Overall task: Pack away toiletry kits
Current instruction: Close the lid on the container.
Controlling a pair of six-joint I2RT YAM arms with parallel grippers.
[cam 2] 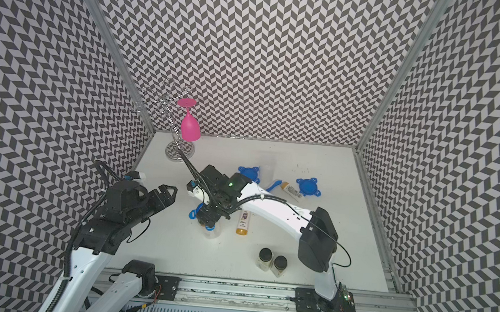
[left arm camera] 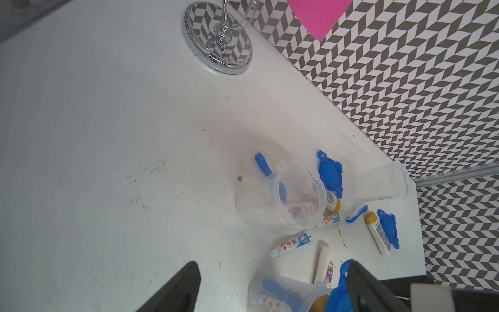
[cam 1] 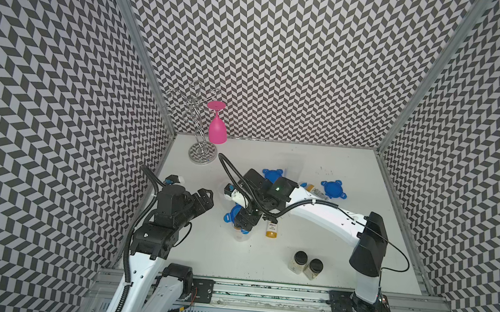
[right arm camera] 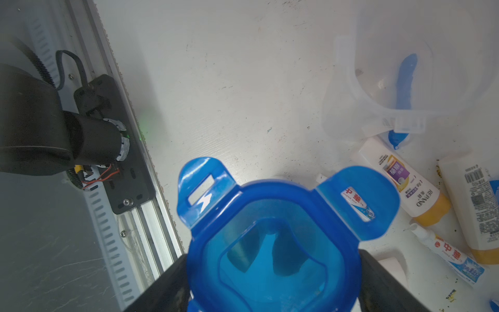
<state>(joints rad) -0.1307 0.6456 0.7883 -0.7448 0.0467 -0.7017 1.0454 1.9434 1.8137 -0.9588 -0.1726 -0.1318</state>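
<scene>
My right gripper [right arm camera: 270, 270] is shut on a blue four-tab lid [right arm camera: 272, 229], one finger on each side. It holds the lid at the mouth of a clear tub [left arm camera: 283, 294] that contains a toothbrush, a toothpaste tube and a gold-capped bottle. Whether the lid is seated I cannot tell. My left gripper [left arm camera: 271, 264] hangs open and empty, left of that tub [cam 1: 240, 236]. A second tub [left arm camera: 297, 194] stands upright. A third tub [left arm camera: 383, 183] stands behind it. A toothpaste tube [left arm camera: 291, 243], bottles [cam 1: 271, 228] [left arm camera: 378, 235] and a toothbrush [left arm camera: 356, 212] lie loose.
Two more blue lids [cam 1: 272, 174] [cam 1: 334, 189] lie on the white table toward the back. Two black-capped jars [cam 1: 299, 261] [cam 1: 314, 269] stand near the front. A pink wine glass [cam 1: 217, 126] hangs from a wire rack [cam 1: 197, 121] in the back left corner.
</scene>
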